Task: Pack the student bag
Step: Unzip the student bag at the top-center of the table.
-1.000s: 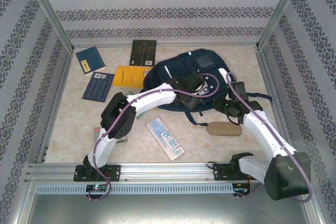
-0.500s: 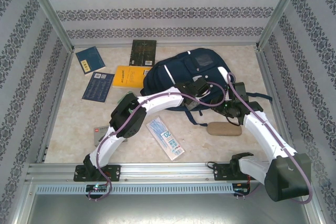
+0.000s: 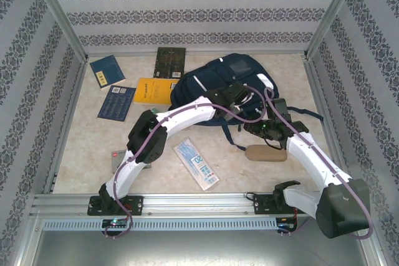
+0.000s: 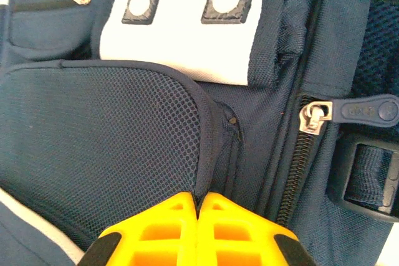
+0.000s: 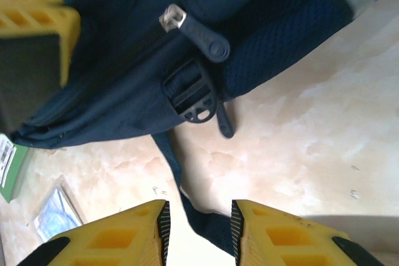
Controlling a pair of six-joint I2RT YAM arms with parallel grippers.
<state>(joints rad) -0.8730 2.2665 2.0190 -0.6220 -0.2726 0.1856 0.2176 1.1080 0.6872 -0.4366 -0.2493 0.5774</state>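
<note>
The student bag (image 3: 206, 82), a navy-blue backpack, lies at the middle back of the table. My left gripper (image 3: 240, 96) rests on its right part. In the left wrist view this gripper (image 4: 199, 200) is shut, pinching the bound edge of the bag's mesh pocket (image 4: 93, 129); a zipper pull (image 4: 358, 109) lies to the right. My right gripper (image 3: 254, 126) hovers at the bag's near right edge. Its jaws (image 5: 198, 216) are open, and a dark strap (image 5: 215, 227) runs loosely between them over the table. A buckle (image 5: 193, 98) hangs from the bag above.
Several books lie left of the bag: a blue one (image 3: 107, 70), a black one (image 3: 170, 61), a yellow one (image 3: 154, 90), another blue one (image 3: 116, 102). A tissue packet (image 3: 196, 163), a tan pouch (image 3: 267, 152) and a small card (image 3: 115, 157) lie nearer. Metal frame posts edge the table.
My left gripper has shut on the bag's pocket edge and drawn it toward the back; the bag has shifted that way. My right gripper moved slightly left.
</note>
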